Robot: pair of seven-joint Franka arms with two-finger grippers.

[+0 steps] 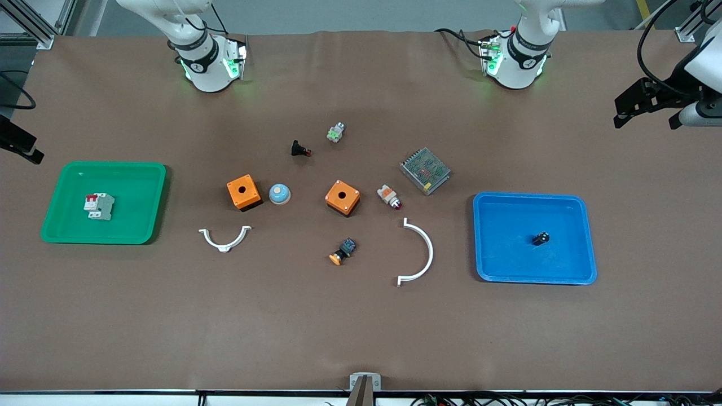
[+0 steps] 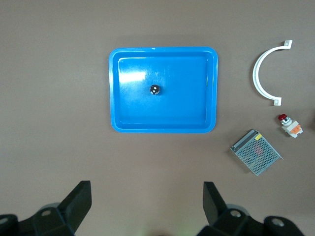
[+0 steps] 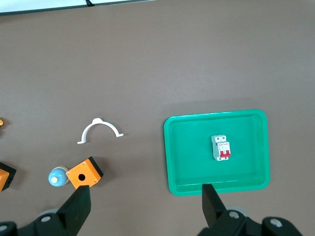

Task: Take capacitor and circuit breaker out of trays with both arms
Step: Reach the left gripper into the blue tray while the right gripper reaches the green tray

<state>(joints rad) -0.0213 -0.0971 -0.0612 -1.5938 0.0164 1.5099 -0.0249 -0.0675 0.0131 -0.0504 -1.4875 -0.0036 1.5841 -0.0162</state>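
Observation:
The capacitor [image 1: 540, 238], a tiny black cylinder, lies in the blue tray [image 1: 581, 265] at the left arm's end of the table; it also shows in the left wrist view [image 2: 155, 89]. The breaker [image 1: 99, 206], a light-grey block with a red switch, lies in the green tray [image 1: 62, 231] at the right arm's end; it also shows in the right wrist view [image 3: 221, 147]. My left gripper [image 2: 146, 189] is open and empty, high up beside the blue tray [image 2: 114, 98]. My right gripper [image 3: 145, 191] is open and empty, high up beside the green tray [image 3: 172, 162].
Between the trays lie two orange boxes [image 1: 243, 192] [image 1: 342, 197], a blue dome button [image 1: 279, 194], two white curved brackets [image 1: 224, 239] [image 1: 420, 254], a metal mesh box [image 1: 425, 170], a white-orange part [image 1: 389, 197], a black button [image 1: 299, 149], an orange-capped button [image 1: 343, 251] and a small green-white part [image 1: 336, 132].

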